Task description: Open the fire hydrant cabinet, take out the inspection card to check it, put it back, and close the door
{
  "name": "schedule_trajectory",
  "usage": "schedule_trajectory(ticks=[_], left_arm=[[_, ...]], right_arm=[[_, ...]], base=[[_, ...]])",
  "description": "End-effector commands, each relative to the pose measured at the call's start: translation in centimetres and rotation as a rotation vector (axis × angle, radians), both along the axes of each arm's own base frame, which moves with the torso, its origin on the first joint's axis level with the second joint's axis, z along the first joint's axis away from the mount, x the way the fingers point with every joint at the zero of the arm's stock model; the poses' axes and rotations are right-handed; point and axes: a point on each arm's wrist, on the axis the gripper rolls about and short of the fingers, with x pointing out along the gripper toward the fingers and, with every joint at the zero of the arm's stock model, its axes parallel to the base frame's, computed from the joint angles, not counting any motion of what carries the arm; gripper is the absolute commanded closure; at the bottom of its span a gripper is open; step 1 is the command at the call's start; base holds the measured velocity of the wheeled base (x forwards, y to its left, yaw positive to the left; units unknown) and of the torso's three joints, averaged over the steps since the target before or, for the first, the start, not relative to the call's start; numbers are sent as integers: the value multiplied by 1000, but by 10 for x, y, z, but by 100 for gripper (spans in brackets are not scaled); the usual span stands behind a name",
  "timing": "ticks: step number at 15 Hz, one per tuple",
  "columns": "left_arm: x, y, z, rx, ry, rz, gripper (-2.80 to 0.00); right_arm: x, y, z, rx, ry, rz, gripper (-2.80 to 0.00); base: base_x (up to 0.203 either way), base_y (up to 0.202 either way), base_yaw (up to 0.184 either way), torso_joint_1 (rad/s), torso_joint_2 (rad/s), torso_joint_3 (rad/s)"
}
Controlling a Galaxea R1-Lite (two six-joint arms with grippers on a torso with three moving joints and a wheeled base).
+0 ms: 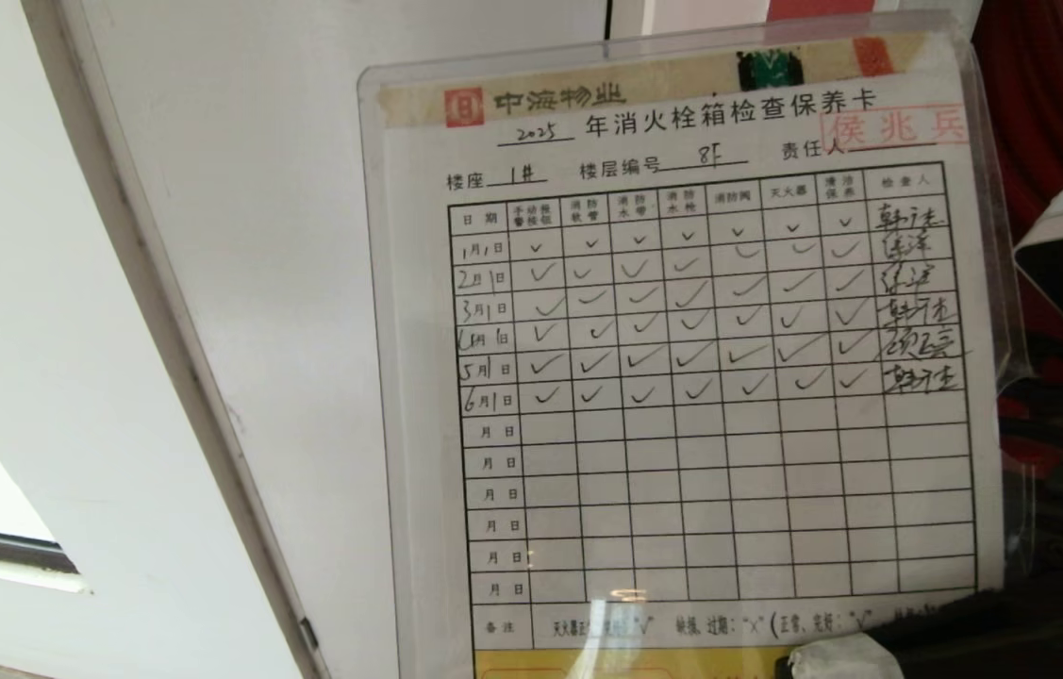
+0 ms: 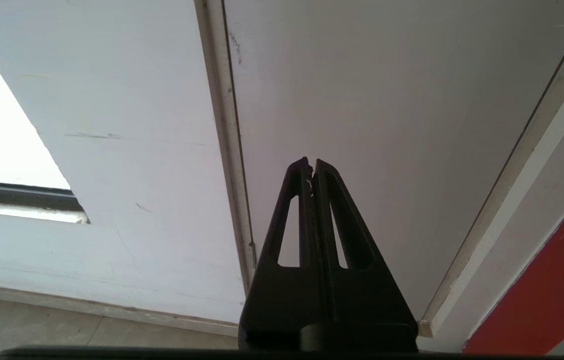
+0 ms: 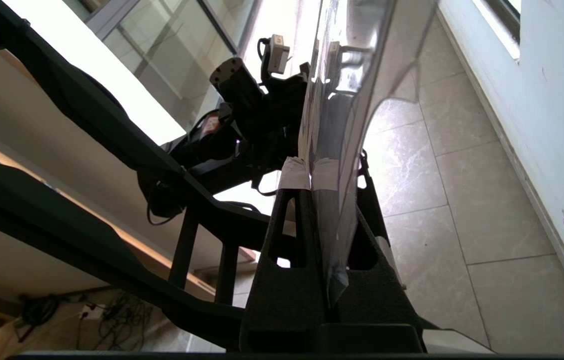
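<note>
Our right claw (image 3: 312,195) is clenched on the lower edge of the inspection card (image 1: 682,377), its taped fingertips (image 3: 294,172) pinching the clear plastic sleeve from both sides; in the head view the card stands upright and close before the camera, its printed grid facing us, the top rows ticked and signed and the lower rows blank; we judge the step in hand to be the check itself, with the return and the closing not yet done. To do it well we should hold the card steady and square to the head camera, keep glare off the sleeve, and not squeeze harder than needed, since the thin plastic already bows above the grip in the right wrist view; a tilt would hide the last rows. The red-lined fire hydrant cabinet (image 1: 1059,94) shows only as a strip behind the card's right edge; we cannot see the door. Our left claw (image 2: 312,170) is clenched on nothing, parked low and pointing at a white panel (image 2: 362,100) beside a red edge.
</note>
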Motion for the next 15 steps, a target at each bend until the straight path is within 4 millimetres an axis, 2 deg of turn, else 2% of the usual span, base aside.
schedule_trajectory(ticks=[1, 15], left_arm=[[1, 0, -2, -1, 7, 1, 0], [1, 0, -2, -1, 7, 2, 0]], right_arm=[[-3, -3, 3, 11, -8, 6, 0], [-1, -1, -4, -7, 4, -13, 0]], base=[[0, 0, 0, 0, 0, 0], [0, 0, 0, 0, 0, 0]])
